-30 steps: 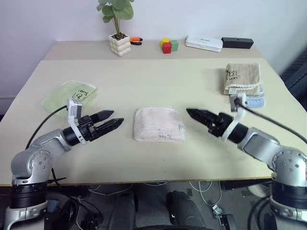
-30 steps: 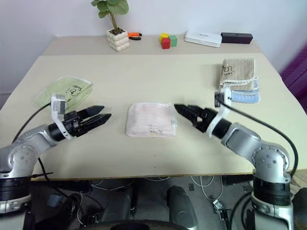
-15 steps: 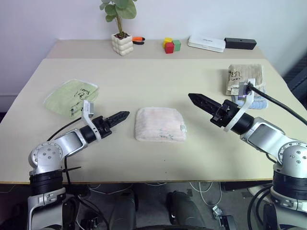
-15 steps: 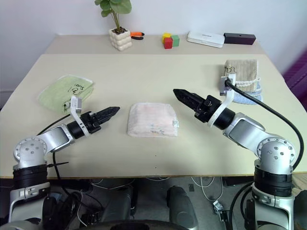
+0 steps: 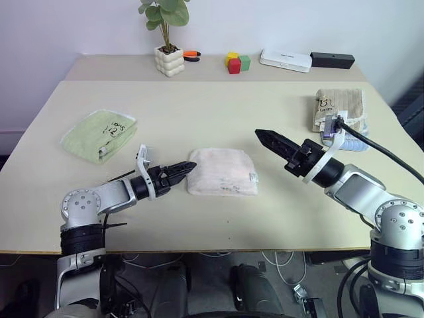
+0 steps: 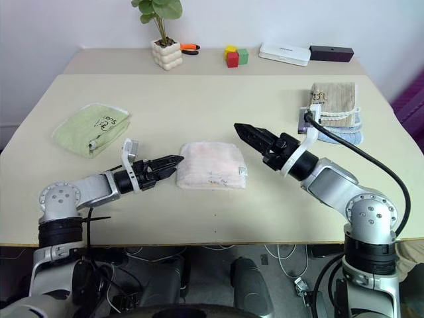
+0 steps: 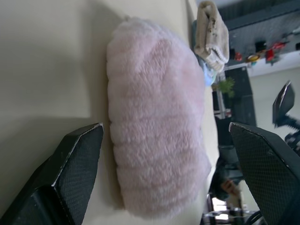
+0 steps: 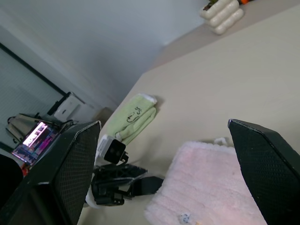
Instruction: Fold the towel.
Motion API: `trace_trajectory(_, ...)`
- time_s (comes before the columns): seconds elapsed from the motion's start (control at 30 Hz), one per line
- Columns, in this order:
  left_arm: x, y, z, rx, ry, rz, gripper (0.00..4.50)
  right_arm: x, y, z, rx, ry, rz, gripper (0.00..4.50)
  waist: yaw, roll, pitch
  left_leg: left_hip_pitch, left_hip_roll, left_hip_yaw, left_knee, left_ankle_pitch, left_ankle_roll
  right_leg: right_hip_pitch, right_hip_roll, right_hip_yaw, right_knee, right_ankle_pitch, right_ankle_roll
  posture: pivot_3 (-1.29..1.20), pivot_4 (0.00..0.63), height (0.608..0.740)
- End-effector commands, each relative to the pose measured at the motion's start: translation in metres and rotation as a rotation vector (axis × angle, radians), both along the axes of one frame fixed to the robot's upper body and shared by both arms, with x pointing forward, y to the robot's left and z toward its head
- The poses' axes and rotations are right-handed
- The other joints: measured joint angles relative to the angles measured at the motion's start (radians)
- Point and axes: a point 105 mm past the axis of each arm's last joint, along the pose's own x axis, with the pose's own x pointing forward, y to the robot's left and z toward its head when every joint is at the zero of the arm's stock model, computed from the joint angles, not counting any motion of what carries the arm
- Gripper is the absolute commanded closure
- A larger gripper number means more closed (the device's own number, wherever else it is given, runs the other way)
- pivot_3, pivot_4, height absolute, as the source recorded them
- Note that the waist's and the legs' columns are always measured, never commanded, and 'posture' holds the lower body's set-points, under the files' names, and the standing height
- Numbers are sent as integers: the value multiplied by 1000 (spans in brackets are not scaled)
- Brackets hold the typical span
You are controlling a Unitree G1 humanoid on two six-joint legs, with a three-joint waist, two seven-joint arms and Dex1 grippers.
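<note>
Pale wall behind, beige desk [image 5: 218, 112] matte and smooth. Pink towel [image 5: 220, 171] lay near middle of desk's depth, mid-width, already folded into plump rounded-corner pad. Terry pile fluffy, ribbed; small tag at its right edge. Judged it light, soft, floppy, not slippery, not fragile; layers likely to slump, so best pinched at corners or along edge. My left gripper [image 5: 182, 168] spread wide, tips just beside towel's left edge. My right gripper [image 5: 270, 140] also released, empty, above towel's right side.
</note>
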Motion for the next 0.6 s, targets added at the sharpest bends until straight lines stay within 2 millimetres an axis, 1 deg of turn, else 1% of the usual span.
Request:
trace_trajectory(0.03, 4, -8, 2, -42, 8, -27, 95, -5, 4, 13, 5, -68, 10, 66, 0, 0, 0, 0, 0, 0, 0, 0, 0, 0, 0, 0, 0, 0, 0, 0, 150, 740)
trace_trajectory(0.2, 6, -23, 2, -56, 18, -84, 95, -5, 7, 14, 7, -76, 17, 66, 0, 0, 0, 0, 0, 0, 0, 0, 0, 0, 0, 0, 0, 0, 0, 0, 150, 740)
trace_trajectory(0.5, 18, -42, 0, -71, 26, -112, 95, -4, 9, 15, 14, -87, 16, 66, 1, 0, 0, 0, -1, 0, 0, 0, 0, 0, 0, 0, 0, 0, 0, 0, 150, 740)
trace_trajectory(0.53, 20, -45, -3, -70, 35, -111, 328, -4, 9, 15, 13, -88, 15, 23, 2, 0, 0, 0, -1, 0, 0, 0, 0, 0, 0, 0, 0, 0, 0, 0, 150, 740)
trace_trajectory(0.6, 21, -49, -4, -89, 57, -118, 996, -4, 9, 15, 11, -90, 13, 0, 1, 0, 0, 0, -1, 0, 0, 0, 0, 0, 0, 0, 0, 0, 0, 0, 150, 740)
